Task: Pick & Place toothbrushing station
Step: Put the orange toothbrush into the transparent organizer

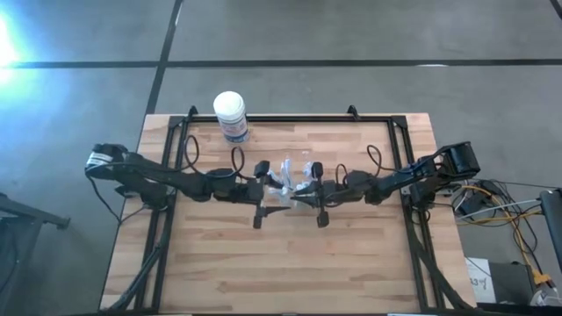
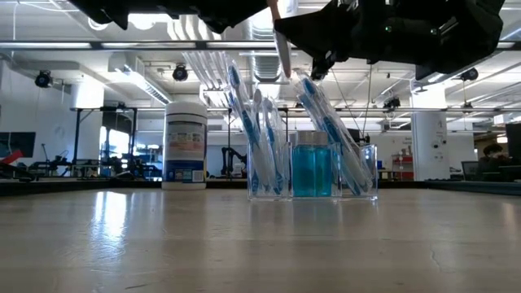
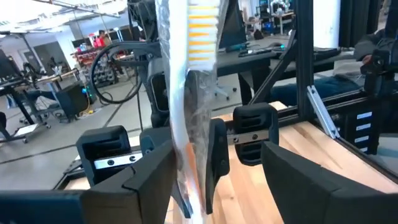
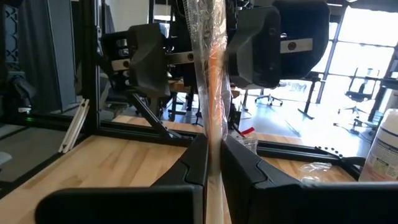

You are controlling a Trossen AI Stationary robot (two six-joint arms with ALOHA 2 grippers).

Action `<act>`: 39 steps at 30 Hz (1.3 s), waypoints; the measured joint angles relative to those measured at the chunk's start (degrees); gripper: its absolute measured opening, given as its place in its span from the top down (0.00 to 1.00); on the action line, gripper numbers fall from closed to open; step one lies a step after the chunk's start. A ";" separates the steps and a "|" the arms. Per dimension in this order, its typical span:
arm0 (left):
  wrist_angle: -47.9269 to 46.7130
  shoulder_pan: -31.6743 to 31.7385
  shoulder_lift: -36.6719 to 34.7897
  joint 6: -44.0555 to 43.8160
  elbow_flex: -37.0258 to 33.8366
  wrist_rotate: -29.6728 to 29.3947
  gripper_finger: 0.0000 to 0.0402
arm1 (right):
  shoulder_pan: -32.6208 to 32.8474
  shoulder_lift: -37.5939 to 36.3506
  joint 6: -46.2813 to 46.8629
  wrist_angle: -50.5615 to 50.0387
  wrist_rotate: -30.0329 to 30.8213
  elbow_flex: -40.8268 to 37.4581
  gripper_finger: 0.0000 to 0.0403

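Jaws above toothbrushing station [image 2: 313, 167] (mid-table)

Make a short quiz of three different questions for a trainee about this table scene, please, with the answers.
1. True or false: the right end effector is shut on a wrapped toothbrush.
2. Is the left end effector open or shut?
3. What stands left of the clear holder in the low view: (a) a white tub, (b) a cup, (c) a box?

Key: 1 true; 2 open; 3 a.

Overhead and table-level cameras share the table [image 1: 290, 254]; wrist cameras face inward.
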 joint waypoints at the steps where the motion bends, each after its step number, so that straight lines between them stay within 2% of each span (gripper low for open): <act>1: 0.09 0.00 -0.02 -0.03 0.00 0.00 0.41 | 0.00 0.00 -0.04 0.06 0.00 0.00 0.95; 7: 3.10 0.20 0.28 -1.50 0.06 0.00 0.52 | 0.00 0.00 -0.02 0.20 0.00 0.00 0.95; 17: 3.02 0.91 1.75 -2.05 0.07 -0.03 0.68 | 0.02 0.13 -0.04 0.28 -0.01 0.20 0.95; 20: 3.16 1.13 1.66 -2.05 0.07 -0.06 0.77 | 0.02 0.13 -0.06 0.27 -0.07 0.20 0.95; 24: 3.23 1.61 1.66 -2.30 0.04 1.58 0.94 | 0.04 0.13 -0.21 0.16 -0.21 0.20 0.95; 28: 3.08 2.15 1.44 -2.93 0.02 2.00 0.94 | 0.00 0.13 -0.08 0.01 -0.13 0.15 0.93; 32: 2.10 2.34 -0.16 -2.82 -0.25 3.16 0.94 | 0.01 0.11 1.64 0.16 -0.09 0.15 0.87; 39: -7.12 2.49 -8.29 -2.96 -0.76 3.50 0.94 | 0.00 0.22 2.19 -0.66 0.02 -0.22 0.73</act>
